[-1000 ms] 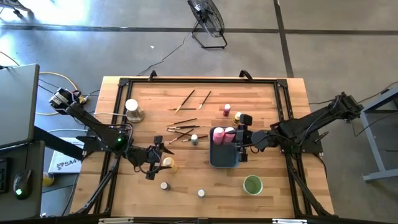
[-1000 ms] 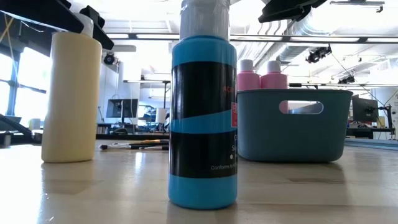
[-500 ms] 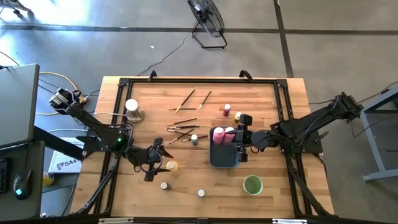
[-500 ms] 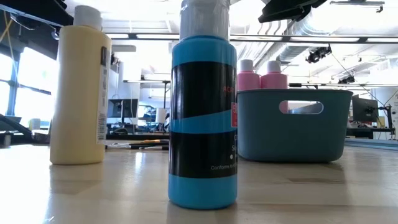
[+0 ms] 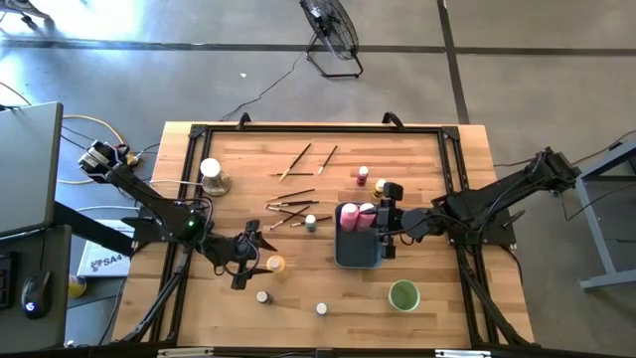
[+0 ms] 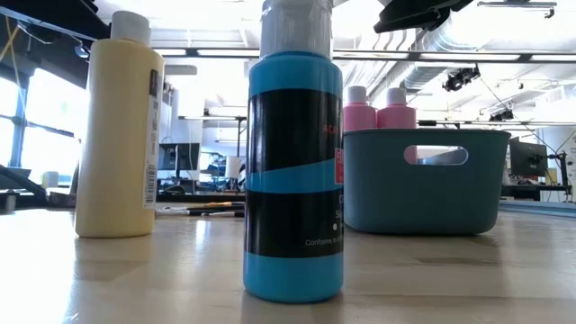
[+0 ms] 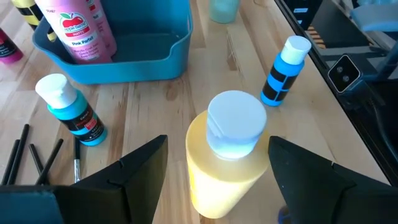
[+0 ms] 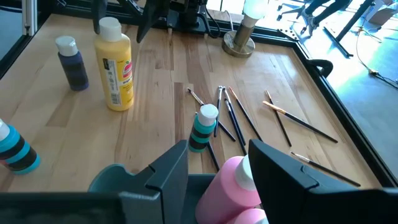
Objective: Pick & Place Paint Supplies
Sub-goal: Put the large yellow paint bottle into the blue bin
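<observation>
Tabletop (image 5: 427,159): yellow bottle (image 7: 227,158) between left tool (image 7: 217,168) fingers.

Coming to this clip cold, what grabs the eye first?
The yellow paint bottle stands upright on the wood table, with the left gripper open around it, jaws clear of its sides. To its right, the blue-grey tray holds two pink bottles, the right gripper over its edge.

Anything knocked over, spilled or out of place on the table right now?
Nothing stands out. The yellow bottle stands upright between the open left gripper fingers; the pink bottles sit upright in the tray. The brushes lie loose, nothing spilled.
</observation>
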